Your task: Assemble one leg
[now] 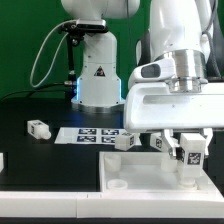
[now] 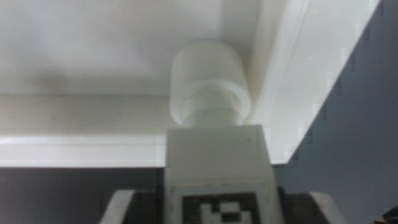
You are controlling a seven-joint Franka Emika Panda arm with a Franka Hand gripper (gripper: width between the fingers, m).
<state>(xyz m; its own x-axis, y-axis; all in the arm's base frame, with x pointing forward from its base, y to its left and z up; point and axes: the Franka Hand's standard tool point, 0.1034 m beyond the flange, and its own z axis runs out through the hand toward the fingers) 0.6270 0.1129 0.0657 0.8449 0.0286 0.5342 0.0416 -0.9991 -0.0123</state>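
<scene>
Jaws tight on the upright leg, arm tilted above the tabletop corner at the exterior view's right.

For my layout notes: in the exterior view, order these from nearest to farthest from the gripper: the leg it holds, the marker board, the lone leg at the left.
1. The held leg, in the gripper, at the exterior view's right.
2. The marker board, mid-table.
3. The lone leg, far at the exterior view's left.
</scene>
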